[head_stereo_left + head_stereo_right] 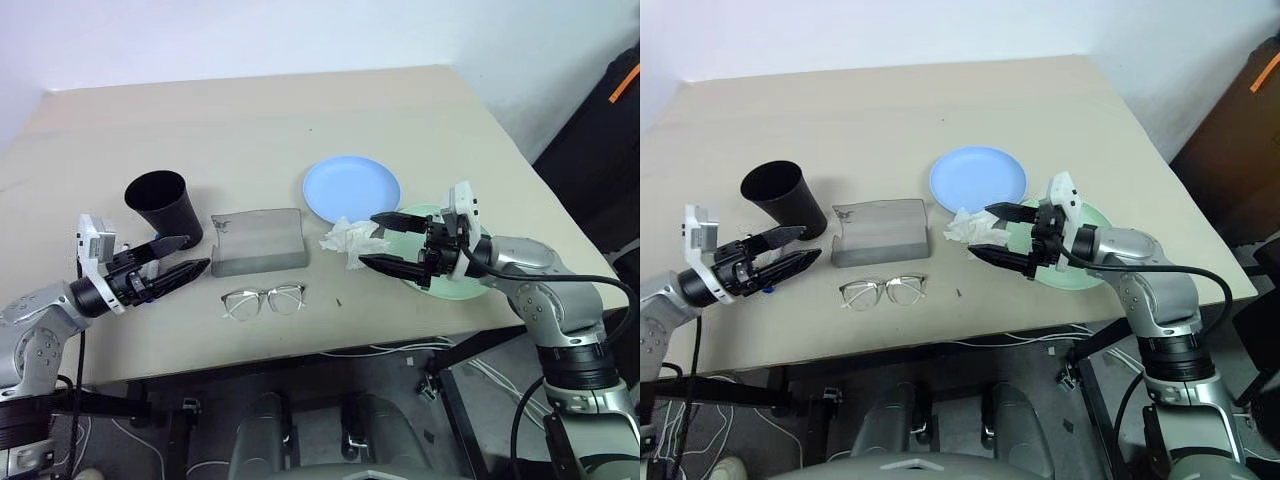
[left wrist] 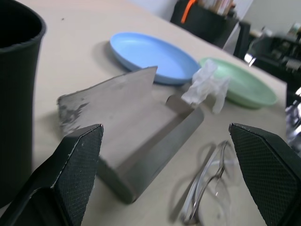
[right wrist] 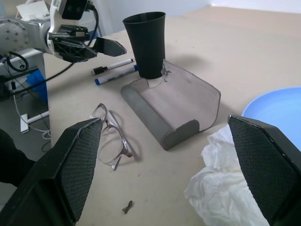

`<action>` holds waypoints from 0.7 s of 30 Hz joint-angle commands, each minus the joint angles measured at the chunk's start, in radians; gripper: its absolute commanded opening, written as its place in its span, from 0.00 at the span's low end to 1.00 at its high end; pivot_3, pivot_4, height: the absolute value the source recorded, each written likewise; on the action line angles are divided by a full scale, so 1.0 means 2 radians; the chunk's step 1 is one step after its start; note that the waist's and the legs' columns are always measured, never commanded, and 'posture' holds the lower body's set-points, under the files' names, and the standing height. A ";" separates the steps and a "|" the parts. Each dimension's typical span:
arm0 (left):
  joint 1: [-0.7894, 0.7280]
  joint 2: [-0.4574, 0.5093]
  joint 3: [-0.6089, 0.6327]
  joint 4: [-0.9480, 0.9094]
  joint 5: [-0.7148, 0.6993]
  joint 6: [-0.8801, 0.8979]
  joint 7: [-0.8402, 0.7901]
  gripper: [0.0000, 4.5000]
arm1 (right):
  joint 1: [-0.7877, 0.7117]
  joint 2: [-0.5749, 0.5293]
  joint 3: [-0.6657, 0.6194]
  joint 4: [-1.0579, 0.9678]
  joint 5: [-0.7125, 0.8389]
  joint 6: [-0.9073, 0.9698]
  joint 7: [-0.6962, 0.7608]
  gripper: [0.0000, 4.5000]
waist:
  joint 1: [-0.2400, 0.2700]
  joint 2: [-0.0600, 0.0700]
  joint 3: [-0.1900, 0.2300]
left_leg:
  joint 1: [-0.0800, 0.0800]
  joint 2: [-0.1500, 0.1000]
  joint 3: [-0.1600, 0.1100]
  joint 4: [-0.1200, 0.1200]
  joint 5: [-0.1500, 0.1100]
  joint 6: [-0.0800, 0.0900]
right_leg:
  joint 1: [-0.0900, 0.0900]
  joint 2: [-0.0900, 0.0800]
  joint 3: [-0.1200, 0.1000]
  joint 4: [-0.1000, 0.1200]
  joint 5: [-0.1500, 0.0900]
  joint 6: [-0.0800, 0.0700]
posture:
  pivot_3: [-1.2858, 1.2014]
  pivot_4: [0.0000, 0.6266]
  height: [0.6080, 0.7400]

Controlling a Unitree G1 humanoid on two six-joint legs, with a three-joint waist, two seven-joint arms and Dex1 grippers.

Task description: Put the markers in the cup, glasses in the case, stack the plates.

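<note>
Grey felt makes up the case (image 1: pixel 258 241), which lies open on the bench (image 1: pixel 250 120) with the black cup (image 1: pixel 163 207) standing upright just beside one end. Two markers (image 3: pixel 113 73), one dark-capped and one blue-capped, lie side by side on the bench next to the cup, on the side away from the case. Glasses (image 1: pixel 263 300) rest folded on the bench near the case, toward the front edge. Beyond the case's other end sits the light blue plate (image 1: pixel 351 188), and close beside it the mint green plate (image 2: pixel 244 89); a crumpled white tissue (image 1: pixel 351 240) lies between the case and the plates, touching the green one. Left gripper (image 1: pixel 185 257) hovers near the cup with jaws spread wide, holding nothing. Right gripper (image 1: pixel 378 241) hangs over the tissue and green plate, jaws likewise wide apart and empty.
</note>
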 commanded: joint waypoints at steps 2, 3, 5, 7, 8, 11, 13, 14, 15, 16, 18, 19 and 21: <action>-0.005 -0.002 0.009 -0.002 0.022 -0.054 -0.007 1.00 | -0.009 0.008 -0.006 0.002 -0.004 -0.021 -0.006 1.00 | 0.000 0.000 0.000 | 0.000 0.000 0.000 0.000 0.000 0.000 | 0.000 0.000 0.000 0.000 0.000 0.000 | 0.52 0.24 1.00; -0.007 -0.007 0.010 -0.002 0.023 -0.061 -0.005 1.00 | -0.009 0.010 -0.003 0.006 -0.007 -0.026 -0.005 1.00 | 0.001 0.000 0.000 | 0.000 0.000 0.000 0.000 0.000 0.000 | 0.000 0.000 0.000 0.000 0.000 0.000 | 0.52 0.24 1.00; -0.006 -0.016 0.011 -0.003 0.022 -0.071 -0.002 1.00 | -0.007 0.012 0.001 0.012 -0.015 -0.035 -0.004 1.00 | 0.001 0.000 0.000 | 0.000 0.000 0.000 0.000 0.000 0.000 | 0.000 0.000 0.000 0.000 0.000 0.000 | 0.52 0.24 1.00; 0.002 -0.025 0.015 -0.014 0.014 -0.069 0.003 1.00 | -0.005 0.017 -0.003 0.010 -0.010 -0.035 -0.007 1.00 | 0.000 0.000 0.000 | 0.000 0.000 0.000 0.000 0.000 0.000 | 0.000 0.000 0.000 0.000 0.000 0.000 | 0.52 0.24 1.00; 0.006 -0.028 0.017 -0.017 0.012 -0.069 0.004 1.00 | -0.004 0.018 -0.006 0.009 -0.007 -0.035 -0.010 1.00 | 0.000 0.000 0.000 | 0.000 0.000 0.000 0.000 0.000 0.000 | 0.000 0.000 0.000 0.000 0.000 0.000 | 0.52 0.24 1.00; 0.013 -0.038 0.024 -0.024 0.016 -0.090 0.009 1.00 | 0.007 0.019 -0.009 0.010 -0.010 -0.037 -0.018 1.00 | 0.000 0.000 0.000 | 0.000 0.000 0.000 0.000 0.000 0.000 | 0.000 0.000 0.000 0.000 0.000 0.000 | 0.52 0.24 1.00; 0.016 -0.046 0.026 -0.032 0.005 -0.086 0.015 1.00 | 0.016 0.018 -0.008 0.010 -0.013 -0.039 -0.020 1.00 | 0.001 0.000 0.000 | 0.000 0.000 0.000 0.000 0.000 0.000 | 0.000 0.000 0.000 0.000 0.000 0.000 | 0.52 0.24 1.00; 0.019 -0.049 0.024 -0.040 0.003 -0.083 0.018 1.00 | 0.020 0.017 -0.009 0.010 -0.013 -0.039 -0.020 1.00 | 0.001 0.000 0.000 | 0.000 0.000 0.000 0.000 0.000 0.000 | 0.000 0.000 0.000 0.000 0.000 0.000 | 0.52 0.24 1.00; 0.024 -0.051 0.019 -0.047 0.004 -0.082 0.017 1.00 | 0.022 0.015 -0.007 0.011 -0.018 -0.039 -0.025 1.00 | 0.001 0.000 0.000 | 0.000 0.000 0.000 0.000 0.000 0.000 | 0.000 0.000 0.000 0.000 0.000 0.000 | 0.52 0.24 1.00; 0.029 -0.054 0.013 -0.055 0.004 -0.081 0.018 1.00 | 0.024 0.013 -0.006 0.013 -0.023 -0.037 -0.030 1.00 | 0.001 0.000 0.000 | 0.000 0.000 0.000 0.001 0.000 0.000 | 0.000 0.000 0.000 0.000 0.000 0.000 | 0.52 0.24 1.00; 0.031 -0.062 0.005 -0.060 0.007 -0.086 0.020 1.00 | 0.021 0.008 -0.005 0.018 -0.033 -0.029 -0.041 1.00 | 0.001 0.000 0.000 | 0.000 0.000 0.000 0.001 0.000 0.000 | 0.001 0.000 0.000 0.000 0.000 0.001 | 0.52 0.24 1.00; 0.032 -0.066 0.001 -0.063 0.010 -0.087 0.022 1.00 | 0.019 0.003 -0.008 0.020 -0.033 -0.023 -0.043 1.00 | 0.001 0.000 0.000 | 0.000 0.000 0.000 0.001 0.000 0.000 | 0.001 0.000 0.000 0.000 0.000 0.001 | 0.52 0.24 1.00; 0.034 -0.078 -0.007 -0.073 0.010 -0.088 0.029 1.00 | 0.018 -0.011 -0.014 0.015 -0.030 -0.007 -0.043 1.00 | 0.001 0.000 0.000 | 0.000 0.000 0.000 0.001 0.000 0.000 | 0.001 0.000 0.000 0.000 0.000 0.001 | 0.52 0.24 1.00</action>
